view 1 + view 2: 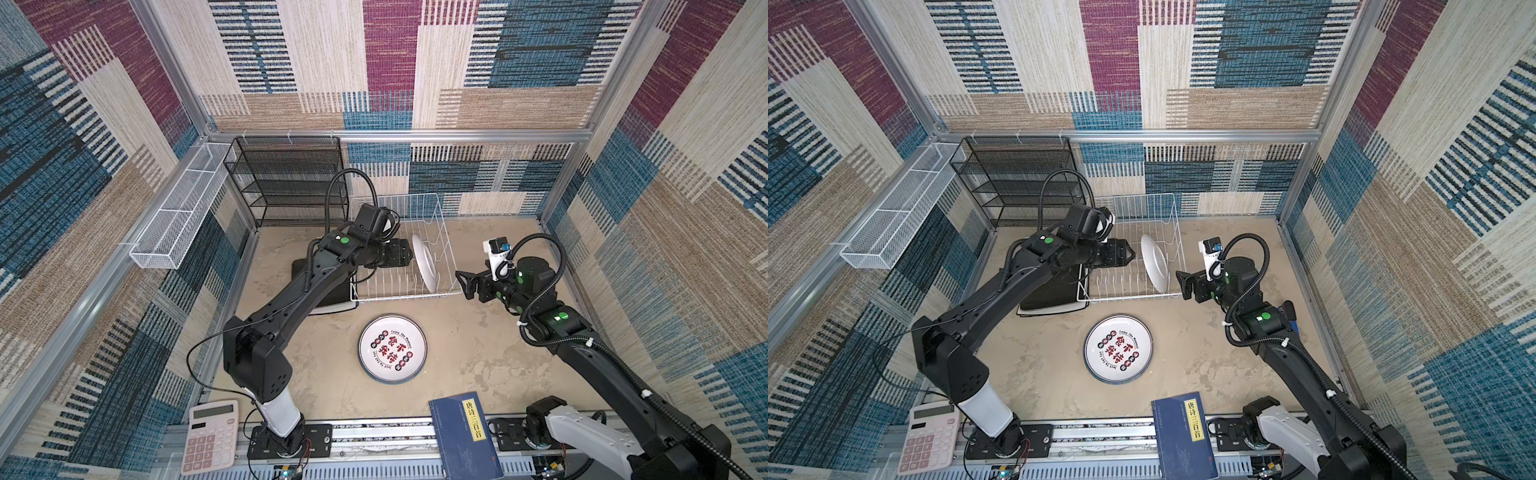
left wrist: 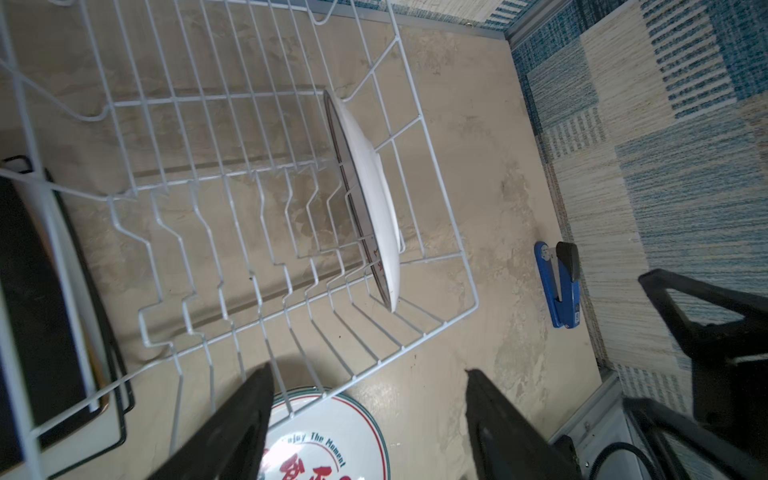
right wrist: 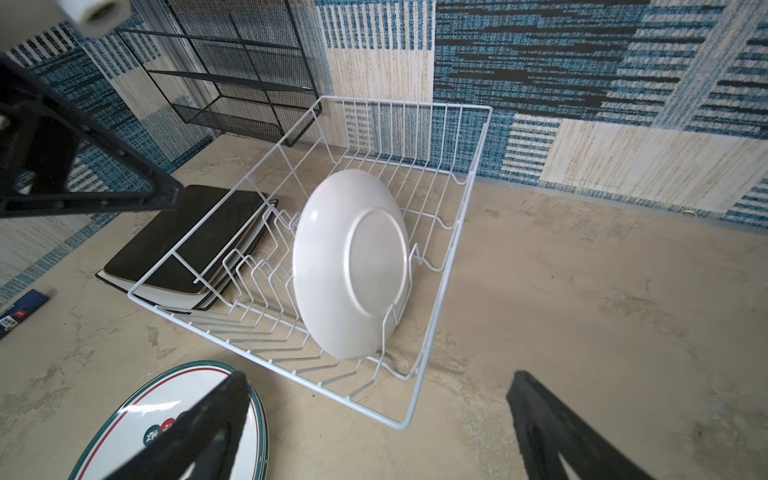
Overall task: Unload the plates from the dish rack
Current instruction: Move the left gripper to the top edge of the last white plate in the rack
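Note:
The white wire dish rack [image 1: 399, 297] [image 1: 1129, 297] [image 2: 469, 270] [image 3: 266, 360] holds one round white plate [image 1: 424, 262] [image 1: 1154, 264] [image 2: 370, 174] [image 3: 353, 266], standing upright near its right end. Another round plate with a printed centre [image 1: 392, 348] [image 1: 1118, 348] [image 2: 332, 436] [image 3: 166, 407] lies flat in front of the rack. Left of the rack, a black square plate tops a stack [image 1: 332, 299] [image 1: 1054, 299] [image 3: 187, 232]. My left gripper [image 1: 409, 257] [image 1: 1131, 253] [image 2: 368, 370] hovers open over the rack, left of the upright plate. My right gripper [image 1: 461, 282] [image 1: 1181, 284] [image 3: 379, 374] is open beside the rack's front right corner.
A black mesh shelf unit [image 1: 286, 183] stands at the back left, with a long white mesh trough [image 1: 174, 216] on the left wall. A pink calculator [image 1: 210, 436] and a blue book [image 1: 465, 436] lie at the front edge. A blue stapler [image 2: 559, 286] sits by the right wall.

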Motion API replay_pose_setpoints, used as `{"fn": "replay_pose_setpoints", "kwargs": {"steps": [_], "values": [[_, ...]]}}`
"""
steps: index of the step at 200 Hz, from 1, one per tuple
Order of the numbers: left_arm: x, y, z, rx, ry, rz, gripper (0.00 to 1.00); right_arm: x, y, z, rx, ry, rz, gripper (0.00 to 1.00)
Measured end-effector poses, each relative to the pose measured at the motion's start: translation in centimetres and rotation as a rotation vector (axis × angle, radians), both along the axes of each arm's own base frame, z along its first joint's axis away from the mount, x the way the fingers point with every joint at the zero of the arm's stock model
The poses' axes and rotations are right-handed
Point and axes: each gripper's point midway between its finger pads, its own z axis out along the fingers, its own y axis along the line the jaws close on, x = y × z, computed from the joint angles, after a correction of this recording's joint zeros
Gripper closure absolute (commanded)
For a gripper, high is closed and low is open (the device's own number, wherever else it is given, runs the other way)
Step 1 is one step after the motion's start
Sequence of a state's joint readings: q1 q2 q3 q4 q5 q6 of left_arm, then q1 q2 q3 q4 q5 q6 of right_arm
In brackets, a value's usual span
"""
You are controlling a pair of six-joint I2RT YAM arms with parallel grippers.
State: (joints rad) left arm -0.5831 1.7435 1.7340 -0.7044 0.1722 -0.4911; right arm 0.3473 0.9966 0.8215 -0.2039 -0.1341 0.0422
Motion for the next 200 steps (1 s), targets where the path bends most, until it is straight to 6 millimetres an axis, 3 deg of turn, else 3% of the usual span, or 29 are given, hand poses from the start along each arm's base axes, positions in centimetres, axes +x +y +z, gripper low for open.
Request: {"fn": "replay_pose_setpoints", "kwargs": {"steps": [33,61,135,200], "values": [[1.8,-3.3,-2.3,-0.03,0.051,-0.057,0.3,0.0,-0.2,-0.5,0.004,0.015,-0.011,0.01],[3.1,-4.9,-4.4,-0.031,0.086,-0.074,0.34,0.1,-0.3,-0.8,0.009,0.026,-0.019,0.01],[4.7,-6.8,-8.8,-0.043,0.176,-0.067,0.57,0.1,-0.4,-0.8,0.022,0.034,-0.025,0.01],[5.4,-8.1,-9.8,-0.08,0.19,-0.086,0.83,0.2,-0.4,-0.9,0.023,0.039,-0.027,0.01]]}}
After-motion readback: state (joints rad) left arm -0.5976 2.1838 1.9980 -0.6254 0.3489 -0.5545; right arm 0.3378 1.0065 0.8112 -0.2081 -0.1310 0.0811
